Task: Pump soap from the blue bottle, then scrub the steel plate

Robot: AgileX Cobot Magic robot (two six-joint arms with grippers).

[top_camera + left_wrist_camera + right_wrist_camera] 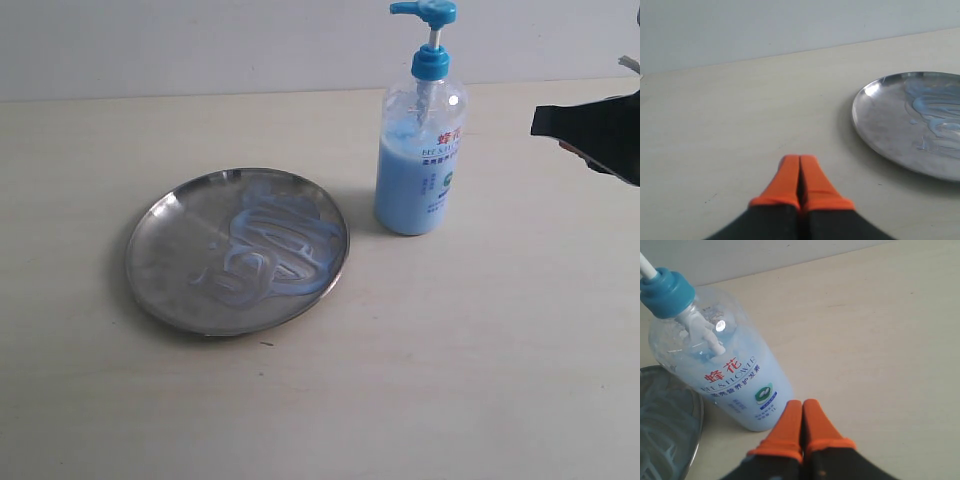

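On the desk (450,380), soap (270,245) is seen streaked across the steel plate (160,250), the blue bottle (415,170) upright just beside it. The left claw (799,167) and right claw (802,412) are pressed together, empty. Pumping is judged done; scrubbing calls for a claw lowered onto the smears.

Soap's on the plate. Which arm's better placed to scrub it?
Likely left: the left fingers, shut, sit near the steel plate; the right fingers have the blue bottle in between.
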